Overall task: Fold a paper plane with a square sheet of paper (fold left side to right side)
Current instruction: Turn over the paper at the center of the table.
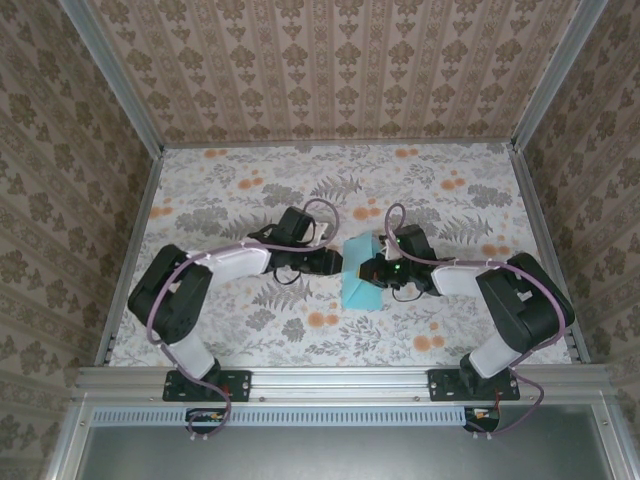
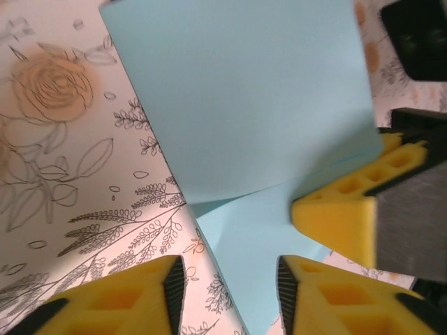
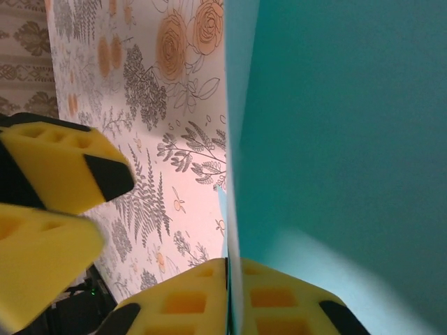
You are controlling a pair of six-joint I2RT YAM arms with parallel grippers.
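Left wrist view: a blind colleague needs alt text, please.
A light blue sheet of paper, one flap raised, lies on a floral table. The left pincer stands open at its edge; the right pincer grips its side.

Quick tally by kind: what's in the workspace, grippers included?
blue paper sheet: 1
gripper: 2 (left gripper, right gripper)
Total: 3

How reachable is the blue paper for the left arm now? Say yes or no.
Probably yes: on the left arm the open jaws straddle the blue paper at its edge, nothing between; the right arm pinches its raised flap.
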